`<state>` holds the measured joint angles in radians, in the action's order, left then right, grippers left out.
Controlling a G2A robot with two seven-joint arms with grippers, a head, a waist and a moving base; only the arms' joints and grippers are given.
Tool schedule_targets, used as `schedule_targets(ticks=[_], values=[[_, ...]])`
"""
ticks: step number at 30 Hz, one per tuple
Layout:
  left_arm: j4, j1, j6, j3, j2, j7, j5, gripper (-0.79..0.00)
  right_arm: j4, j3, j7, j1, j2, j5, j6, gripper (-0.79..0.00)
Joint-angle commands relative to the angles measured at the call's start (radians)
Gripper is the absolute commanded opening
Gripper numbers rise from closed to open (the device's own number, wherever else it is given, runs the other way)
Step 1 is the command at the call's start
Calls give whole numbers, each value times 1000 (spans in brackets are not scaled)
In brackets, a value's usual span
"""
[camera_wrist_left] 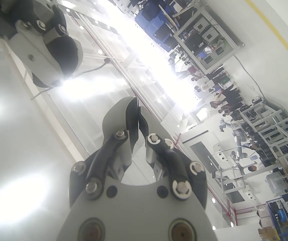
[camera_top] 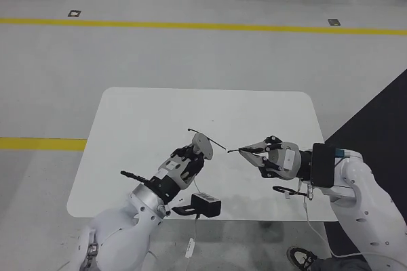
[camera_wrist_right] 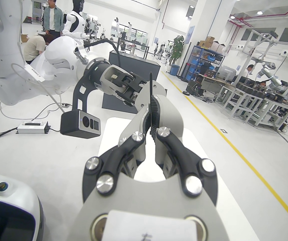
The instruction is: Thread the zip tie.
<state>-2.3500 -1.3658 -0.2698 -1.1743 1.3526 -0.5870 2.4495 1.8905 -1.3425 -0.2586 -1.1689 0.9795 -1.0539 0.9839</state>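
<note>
Closest in, both arms are hanging over the near half of the white bench (camera_top: 142, 122), the left arm from the near-left corner and the right arm from the near-right side.

The left end effector (camera_top: 202, 144) is pinching a thin black strip (camera_top: 218, 144) with its fingers closed to the tips. The strip is sticking out on both sides of the fingers and is slanting toward the middle of the bench.

Facing it, the right end effector (camera_top: 252, 149) is clamping the zip tie (camera_top: 241, 149) between fully closed fingers. The tie's free length is pointing out past the fingertips toward the left end effector.

The tip of the zip tie and the nearer end of the black strip are sitting just beside each other between the two end effectors. Whether they are touching, or whether they are two ends of one strap, cannot be told.

Farther out, the rest of the bench top is lying bare. Beyond its far edge a yellow line (camera_top: 190, 26) is running across the grey floor. A dark panel (camera_top: 393, 115) is standing off the bench's right side.
</note>
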Motion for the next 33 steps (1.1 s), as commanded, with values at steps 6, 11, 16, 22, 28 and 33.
schedule_targets(ticks=[6, 11, 16, 22, 28, 33], values=[[0, -2, 1, 2, 2, 1, -3, -785, 0, -4, -6, 1, 3, -7, -6, -785], [0, 0, 6, 7, 3, 3, -2, -785, -3, -4, -7, 0, 5, -10, -4, -785], [0, -1, 5, 12, 4, -2, -9, -785, 0, 0, -7, 0, 7, -12, -3, -785], [0, 1, 4, 13, 6, -4, -13, -785, -2, -5, -5, -5, 8, -16, 3, -785], [0, 0, 2, 12, 7, -5, -14, -785, -1, -6, -5, -11, 9, -19, 6, -785], [0, -7, 10, 16, 7, -9, -20, -785, 1, -12, -9, -15, 10, -21, 5, -785]])
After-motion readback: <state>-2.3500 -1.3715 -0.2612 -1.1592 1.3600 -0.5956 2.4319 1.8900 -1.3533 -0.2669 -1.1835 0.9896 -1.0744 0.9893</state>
